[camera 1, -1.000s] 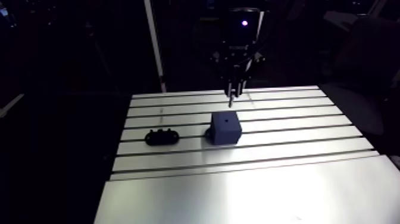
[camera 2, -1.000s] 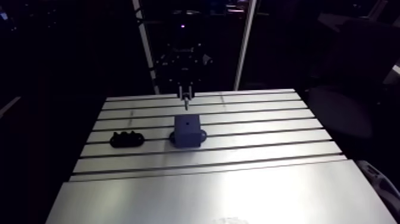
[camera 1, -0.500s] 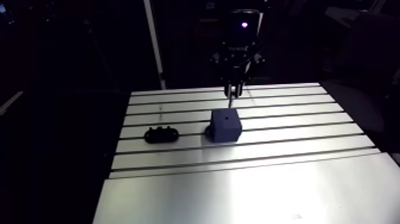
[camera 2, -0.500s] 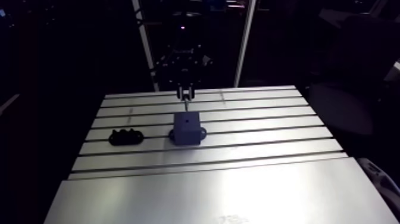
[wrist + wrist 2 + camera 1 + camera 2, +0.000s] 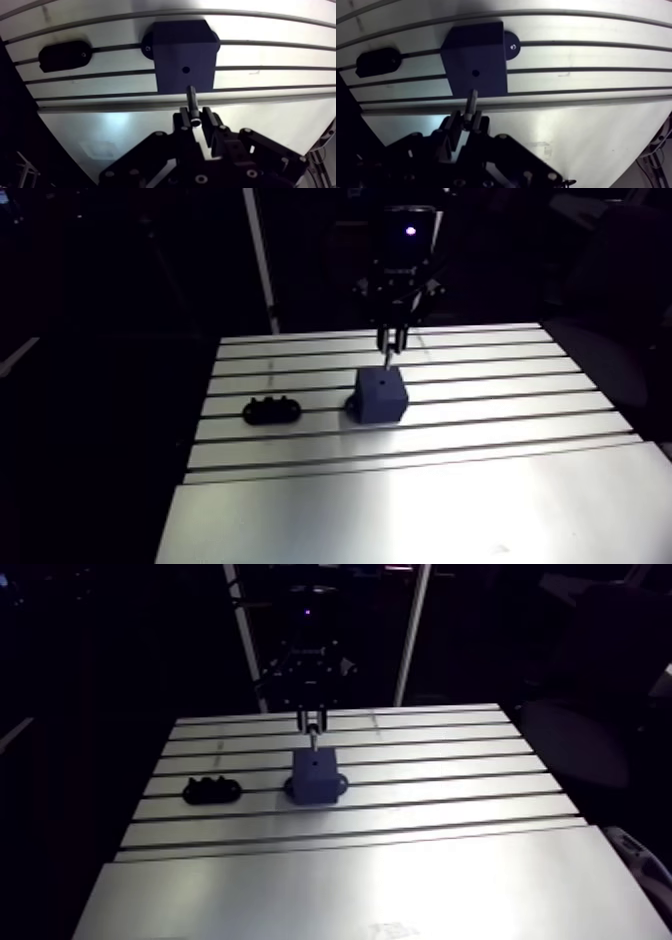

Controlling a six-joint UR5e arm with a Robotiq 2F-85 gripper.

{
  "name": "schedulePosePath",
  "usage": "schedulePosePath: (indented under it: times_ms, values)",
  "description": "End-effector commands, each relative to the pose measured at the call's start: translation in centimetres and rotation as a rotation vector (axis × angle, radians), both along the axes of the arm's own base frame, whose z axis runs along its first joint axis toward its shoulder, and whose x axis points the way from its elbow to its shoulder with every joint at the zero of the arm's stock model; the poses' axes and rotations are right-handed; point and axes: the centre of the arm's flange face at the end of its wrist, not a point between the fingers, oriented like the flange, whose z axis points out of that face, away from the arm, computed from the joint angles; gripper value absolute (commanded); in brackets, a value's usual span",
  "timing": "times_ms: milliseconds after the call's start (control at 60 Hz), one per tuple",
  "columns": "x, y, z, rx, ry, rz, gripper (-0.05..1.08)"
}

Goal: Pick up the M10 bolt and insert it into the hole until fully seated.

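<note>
The gap under the gripper (image 5: 196, 116) has closed since just before. In the arm view the thin dark steel M10 bolt (image 5: 192, 102) hung clearly above the block, and now its tip sits just over the block's top face. I read that as the approach nearly finished and the insertion not begun, because the whole shank is exposed.

The two black fingers (image 5: 184, 118) are clamped on the bolt's upper end. It stands between them and points straight out ahead of the gripper, toward the table. It looks in line with the fingers, not cocked.

Just ahead of the bolt's tip is the dark blue cube-shaped block (image 5: 184, 60), which sits across a slot with a round foot showing at one side. The small round hole (image 5: 185, 70) in its top is empty. In the wrist view the tip lies over the block's nearer edge, close to the hole but short of it. Some of that offset may come from the camera's angle, so I cannot say the two are centred.

Beyond and to one side, well apart from the block, a black oval plastic piece (image 5: 65, 55) lies on the slotted aluminium table (image 5: 280, 55).
</note>
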Motion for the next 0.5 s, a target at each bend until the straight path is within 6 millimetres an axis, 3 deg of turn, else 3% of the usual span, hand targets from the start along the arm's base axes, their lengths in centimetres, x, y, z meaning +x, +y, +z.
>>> schedulePosePath:
  times_ms: [17, 500]
  values:
    - [-0.06, -0.22, -0.42, 0.0, -0.007, 0.003, 1.08]
    - [-0.53, -0.17, -1.09, -0.001, -0.003, 0.006, 1.08]
